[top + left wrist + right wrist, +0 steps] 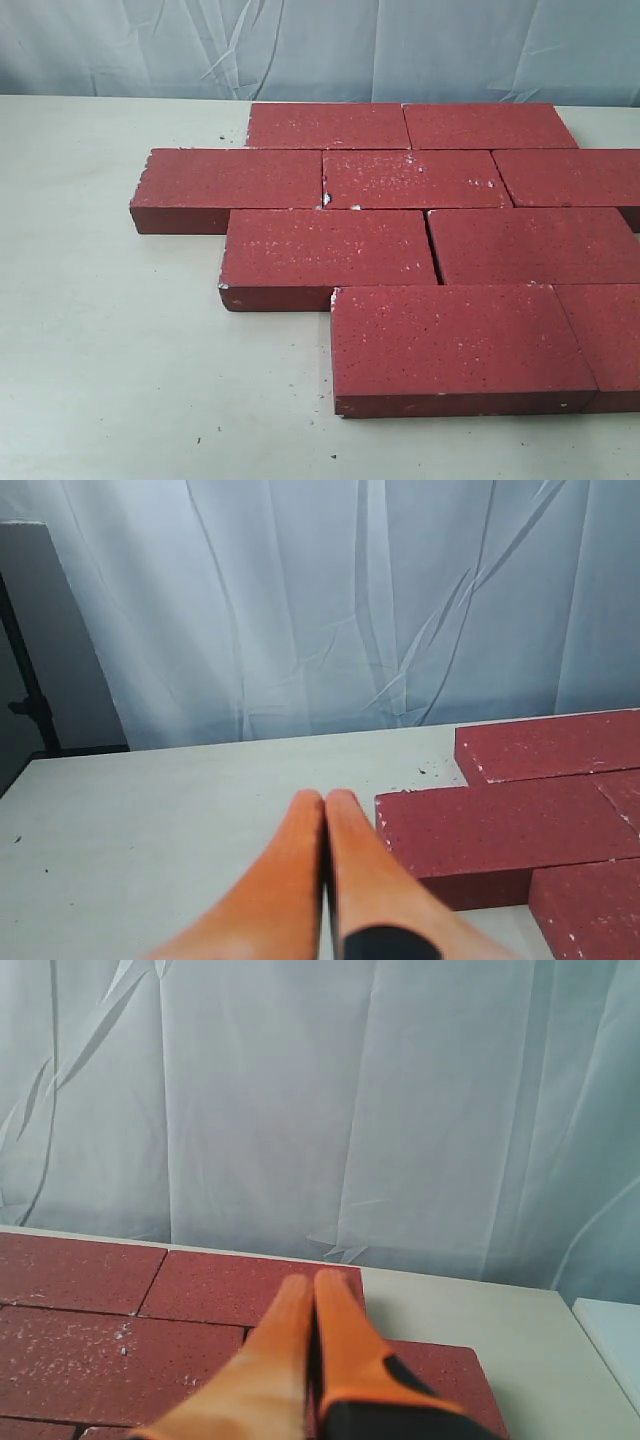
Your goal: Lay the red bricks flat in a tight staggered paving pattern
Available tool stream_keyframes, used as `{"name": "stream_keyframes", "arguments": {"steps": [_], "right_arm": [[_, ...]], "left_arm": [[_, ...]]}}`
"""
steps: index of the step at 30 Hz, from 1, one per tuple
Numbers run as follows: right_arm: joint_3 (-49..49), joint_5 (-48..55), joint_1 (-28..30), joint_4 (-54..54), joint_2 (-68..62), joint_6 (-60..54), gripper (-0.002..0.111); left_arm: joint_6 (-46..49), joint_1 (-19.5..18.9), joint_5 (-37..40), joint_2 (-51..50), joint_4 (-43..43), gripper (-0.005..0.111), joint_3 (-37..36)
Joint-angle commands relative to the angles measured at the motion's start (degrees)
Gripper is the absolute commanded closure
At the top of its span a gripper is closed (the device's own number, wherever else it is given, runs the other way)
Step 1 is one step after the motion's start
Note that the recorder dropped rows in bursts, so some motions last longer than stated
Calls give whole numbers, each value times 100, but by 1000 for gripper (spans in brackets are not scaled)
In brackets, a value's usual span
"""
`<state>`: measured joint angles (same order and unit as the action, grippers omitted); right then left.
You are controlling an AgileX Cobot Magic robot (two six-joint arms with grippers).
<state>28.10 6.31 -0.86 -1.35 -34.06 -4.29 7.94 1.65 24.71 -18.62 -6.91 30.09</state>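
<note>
Pressed together and empty, both orange grippers' fingers (left gripper [325,798], right gripper [312,1282]) hover above the dark red rectangular paving bricks [420,250], which lie flat in staggered, touching rows on the pale tabletop [110,340].

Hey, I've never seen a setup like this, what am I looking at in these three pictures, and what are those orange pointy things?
This is a two-armed robot at a table. One picture comes from a camera off the arms, looking over the pale table; the other two come from cameras on each wrist. The orange points are each arm's end effector: the left end effector and the right end effector, both with fingers pressed together, holding nothing. On the table lie the red bricks, flat and close together in offset rows like paving. Behind hangs a pale curtain.
</note>
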Motion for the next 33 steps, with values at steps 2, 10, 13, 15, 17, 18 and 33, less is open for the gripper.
{"name": "stream_keyframes", "arguments": {"steps": [2,10,13,15,17,18,33], "right_arm": [[-10,-88,19,4,33,8,109],[-10,-88,19,4,33,8,109],[-10,-88,19,4,33,8,109],[-10,-88,19,4,33,8,109],[-10,-88,19,4,33,8,109],[-10,-88,19,4,33,8,109],[-10,-68,19,4,33,8,109]], "left_arm": [[-8,23,-555,80,282,107,-270],[-12,23,-1323,927,1039,107,-1223],[-12,23,-1323,1208,1142,107,-1522],[-12,23,-1334,1379,1142,107,-1734],[-29,-32,-1334,1587,1164,107,-1954],[-45,-72,-1334,1666,1164,107,-2035],[-458,-438,-1432,1862,856,107,-2976]]}}
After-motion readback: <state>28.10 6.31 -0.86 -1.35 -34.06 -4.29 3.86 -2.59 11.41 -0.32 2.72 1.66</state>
